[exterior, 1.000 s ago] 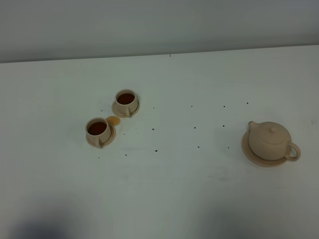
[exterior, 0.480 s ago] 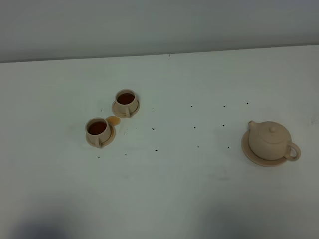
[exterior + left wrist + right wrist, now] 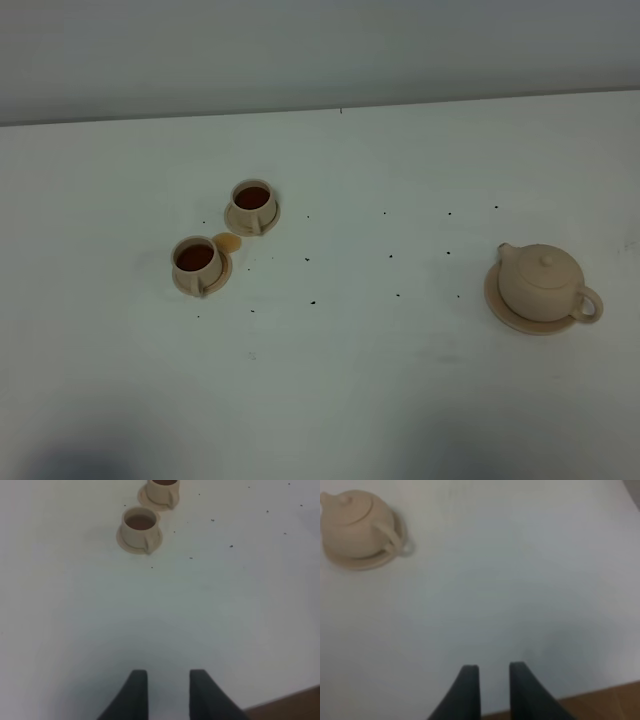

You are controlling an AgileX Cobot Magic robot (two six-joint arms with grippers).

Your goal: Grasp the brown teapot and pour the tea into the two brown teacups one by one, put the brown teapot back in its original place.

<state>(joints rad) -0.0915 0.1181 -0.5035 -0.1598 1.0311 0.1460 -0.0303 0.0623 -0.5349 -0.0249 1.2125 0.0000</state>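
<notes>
Overhead view shows the teapot [image 3: 541, 283] sitting on its plate [image 3: 494, 297], both teacups [image 3: 195, 262] [image 3: 252, 203] filled; left gripper [image 3: 168, 687] and right gripper [image 3: 494, 681] hang empty, jaws slightly apart, pouring apparently done

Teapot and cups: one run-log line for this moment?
teapot: on plate | cups: tea in both | spill: between saucers | hands: both empty, clear

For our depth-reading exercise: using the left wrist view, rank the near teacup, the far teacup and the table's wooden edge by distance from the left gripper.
1. Table edge, well below the left gripper.
2. Near teacup, well ahead.
3. Far teacup, just beyond it.
</notes>
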